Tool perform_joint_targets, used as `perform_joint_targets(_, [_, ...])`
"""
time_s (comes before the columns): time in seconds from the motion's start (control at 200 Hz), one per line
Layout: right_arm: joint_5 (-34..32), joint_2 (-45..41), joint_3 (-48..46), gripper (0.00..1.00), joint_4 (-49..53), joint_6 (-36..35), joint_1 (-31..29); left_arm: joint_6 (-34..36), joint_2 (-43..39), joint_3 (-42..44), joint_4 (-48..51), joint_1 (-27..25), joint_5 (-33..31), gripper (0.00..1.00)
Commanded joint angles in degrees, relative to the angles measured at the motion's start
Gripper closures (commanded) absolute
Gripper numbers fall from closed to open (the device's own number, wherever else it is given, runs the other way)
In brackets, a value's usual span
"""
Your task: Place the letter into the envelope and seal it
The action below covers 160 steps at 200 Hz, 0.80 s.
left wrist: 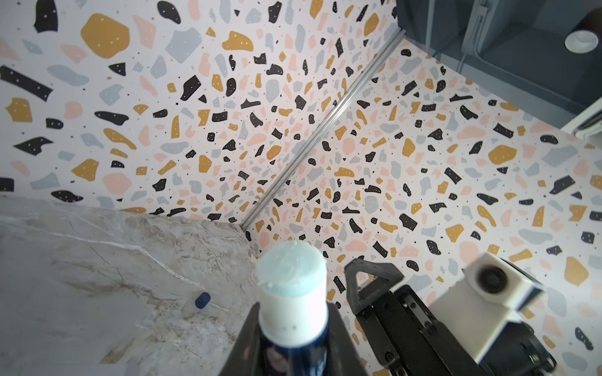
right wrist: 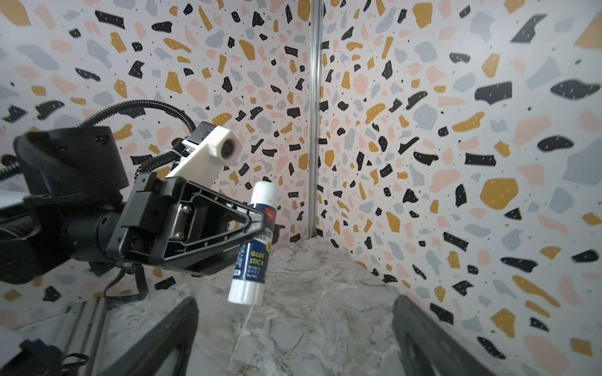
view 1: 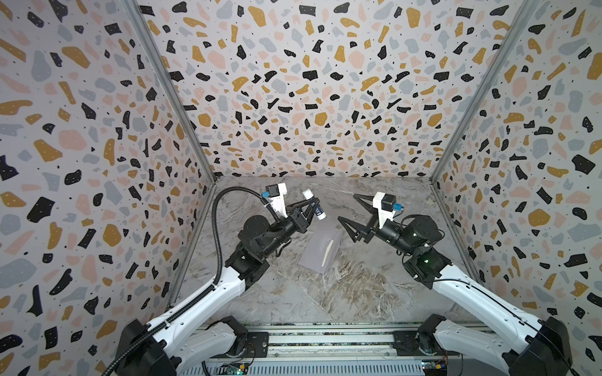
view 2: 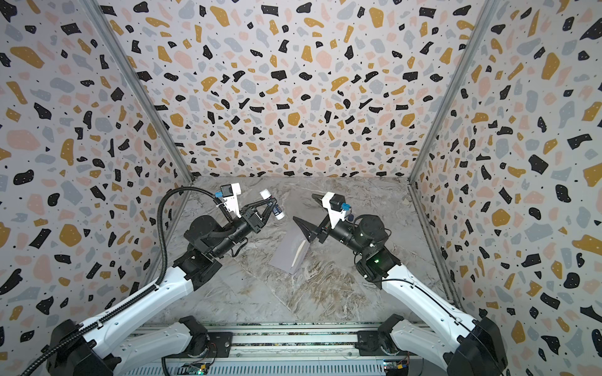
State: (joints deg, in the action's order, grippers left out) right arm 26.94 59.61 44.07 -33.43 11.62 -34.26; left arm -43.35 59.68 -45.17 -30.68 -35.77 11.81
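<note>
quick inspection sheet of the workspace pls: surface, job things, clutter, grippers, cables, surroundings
surface: marble-look table, no spills seen
job's things: envelope lies flat mid-table; a cream strip shows on it, perhaps the letter's edge, cannot tell
clutter: small dark blue cap lies loose on the table
grippers: left gripper shut on an uncapped glue stick, held above the table; right gripper open, holding nothing
cables: black conduit arcs over the left arm, away from the envelope
surroundings: terrazzo-pattern walls on three sides; rail along the front
</note>
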Motion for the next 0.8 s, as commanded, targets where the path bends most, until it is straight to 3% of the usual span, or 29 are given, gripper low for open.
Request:
perform_joint_targets(0.0, [15.68,1.58,-1.64,0.07,-0.09,13.99,3.35,7.28,-1.35,-0.82,-6.15,0.17,3.45,1.00])
perform_joint_targets(0.19, [22.00,5.60,-2.83,0.09,-8.57,22.36,3.98,6.57,-1.40,0.26,-9.33,0.17,4.91,1.00])
perform_joint_targets(0.796, [17.58,11.94,0.10,0.22,-21.25,29.14,0.94,-3.54,3.49,2.27,-21.95,0.17,10.06,1.00])
